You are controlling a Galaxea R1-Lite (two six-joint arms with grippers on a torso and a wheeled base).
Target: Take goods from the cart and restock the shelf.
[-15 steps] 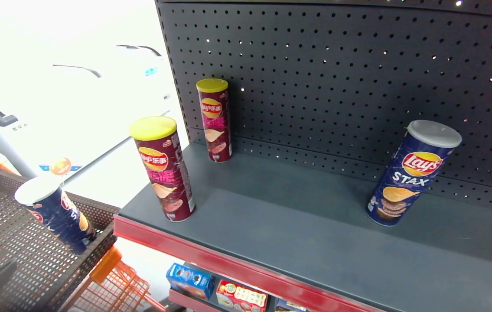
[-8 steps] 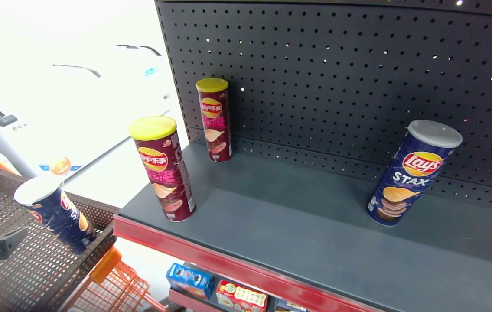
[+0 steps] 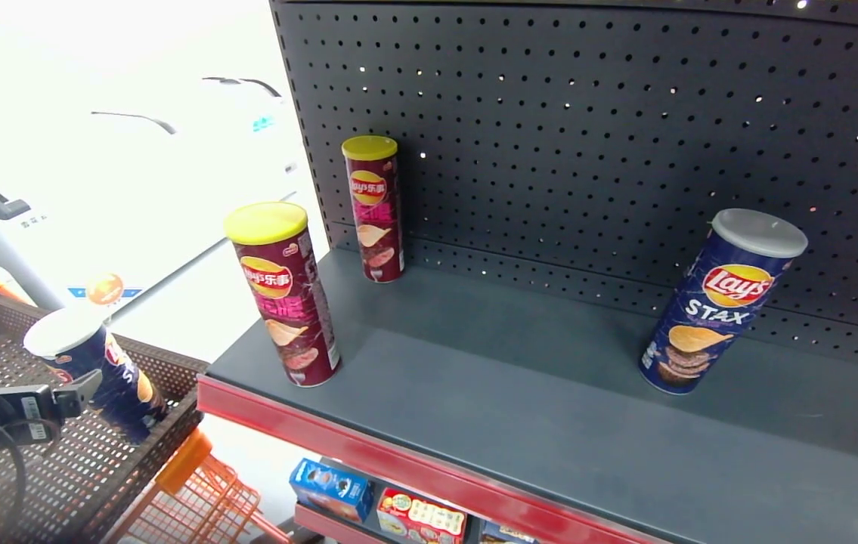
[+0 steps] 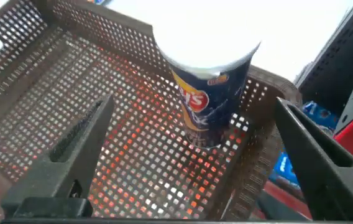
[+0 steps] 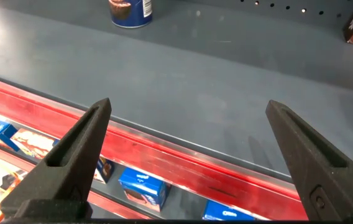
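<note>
A blue chip can (image 3: 96,370) with a white lid stands tilted in the corner of the brown mesh cart basket (image 3: 13,468). My left gripper (image 3: 20,363) hovers open just beside and above it. In the left wrist view the blue can (image 4: 209,93) sits between and beyond the spread fingers of the left gripper (image 4: 194,107), untouched. On the grey shelf (image 3: 519,393) stand two maroon cans with yellow lids (image 3: 283,295) (image 3: 374,208) and a blue can (image 3: 716,302). My right gripper (image 5: 189,111) is open and holds nothing above the shelf's red front edge (image 5: 183,158).
A black pegboard (image 3: 587,113) backs the shelf. Boxed goods (image 3: 330,487) lie on the lower shelf under the red edge. An orange wire basket (image 3: 202,506) hangs below the cart. The shelf between the maroon cans and the blue can is bare.
My left gripper has come down into the head view from the lower left and moved toward the blue can in the cart. The cans have not moved.
</note>
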